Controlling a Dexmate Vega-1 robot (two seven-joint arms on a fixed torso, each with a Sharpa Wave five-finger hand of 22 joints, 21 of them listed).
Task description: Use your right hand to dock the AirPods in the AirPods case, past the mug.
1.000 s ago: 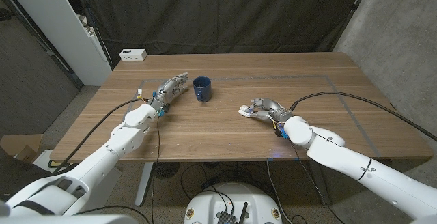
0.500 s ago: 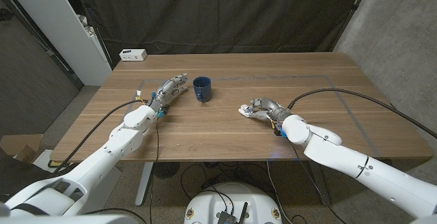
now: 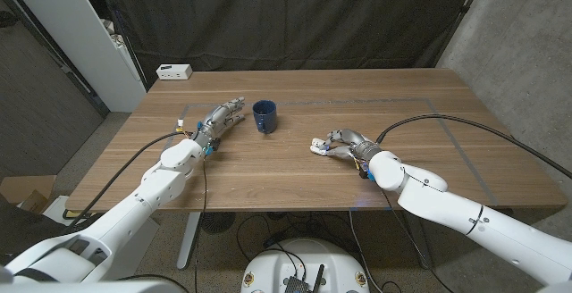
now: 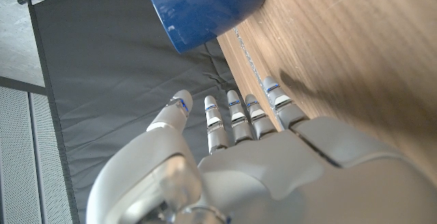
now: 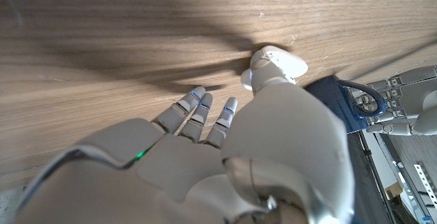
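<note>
While our right hand sits just right of the head view's middle, its fingers curl around a small white thing at their tips, the case, which lies on the table. From the right wrist view we see the thumb pressed on that white case, though we cannot tell whether the AirPods are in it. Up and left of it stands the blue mug, well apart. Our left hand rests just left of the mug, fingers straight and holding nothing. A white box sits at the table's upper left corner.
</note>
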